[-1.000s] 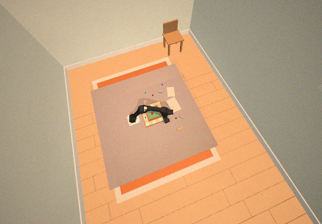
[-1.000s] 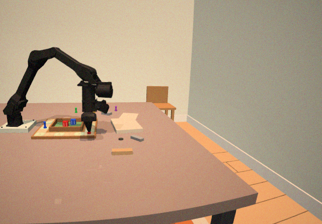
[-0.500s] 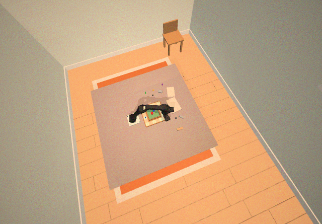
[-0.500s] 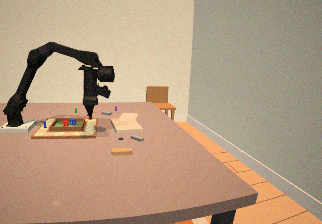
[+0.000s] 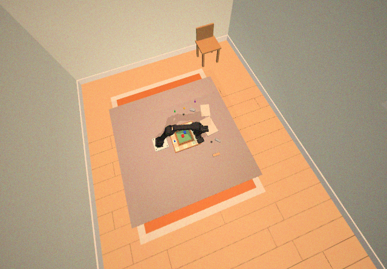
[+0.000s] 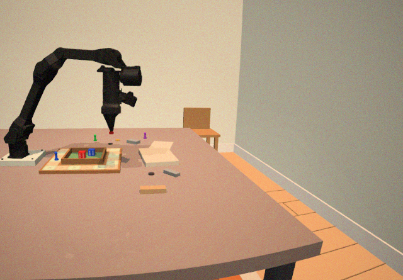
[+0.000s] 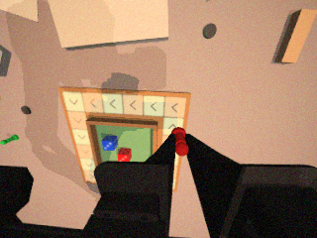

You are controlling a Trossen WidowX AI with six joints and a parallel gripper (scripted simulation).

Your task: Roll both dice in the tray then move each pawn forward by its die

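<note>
Red pawn move in progress: hand (image 6: 111, 131) (image 7: 179, 137) is clamped on the red pawn (image 6: 111, 133) (image 7: 180, 141), lifted well above the table (image 6: 195, 218). Both dice are already in the tray (image 6: 82, 161) (image 7: 121, 123), red die (image 5: 182, 135) (image 6: 82, 154) (image 7: 124, 155) and blue die (image 5: 184, 132) (image 6: 91, 151) (image 7: 110, 143) near each other, so the rolls look done. Blue pawn (image 5: 174, 141) (image 6: 56, 156) stands on the board (image 5: 176, 150) (image 6: 79, 172) (image 7: 64, 114), on the side toward the arm base; still to move, I'd say. Next: carry red along the arrows by the red die's count, lower it upright over its square, release. Can't vouch for the top-face counts at this size. Materials: pawn is glossy red, slim waist, knobbed ends, so likely to tip if set down off plumb. Dice are cubes with white pips. Tray is square, brown wood-look walls, green felt-like floor. Board has an orange-brown rim, pale cream, peach and greenish squares with thin chevrons. Table is matte, mauve-brown. Hand's fingers are black, tapered to narrow tips.
</note>
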